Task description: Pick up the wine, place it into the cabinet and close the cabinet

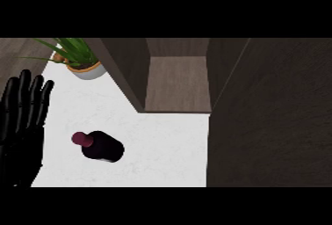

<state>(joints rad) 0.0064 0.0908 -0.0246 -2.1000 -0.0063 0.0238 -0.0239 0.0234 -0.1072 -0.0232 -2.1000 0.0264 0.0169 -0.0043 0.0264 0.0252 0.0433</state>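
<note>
While the wine bottle stands alone on the white counter, the robot's left hand rests at the left edge of the head view, fingers straight, pointing up and held close side by side, touching nothing. The bottle is seen from steeply above: a dark body with a red capped neck that leans toward the upper left of the view. It sits in the nearer part of the counter, apart from the hand and well short of the cabinet. No hand is on it.

To the right, a broad dark wood panel, seemingly the open cabinet door, fills the view from top to bottom and covers the counter's right side. The right hand shows nowhere in the view.

Farther back, the cabinet stands open toward the counter. Its dark side walls frame a lighter wooden inner floor, and the part of the compartment that shows holds nothing; the bottle is outside it.

At the far left, beside the cabinet's left wall, a small potted plant sits on the counter, its pale round pot holding long green leaves that spread over the corner.
</note>
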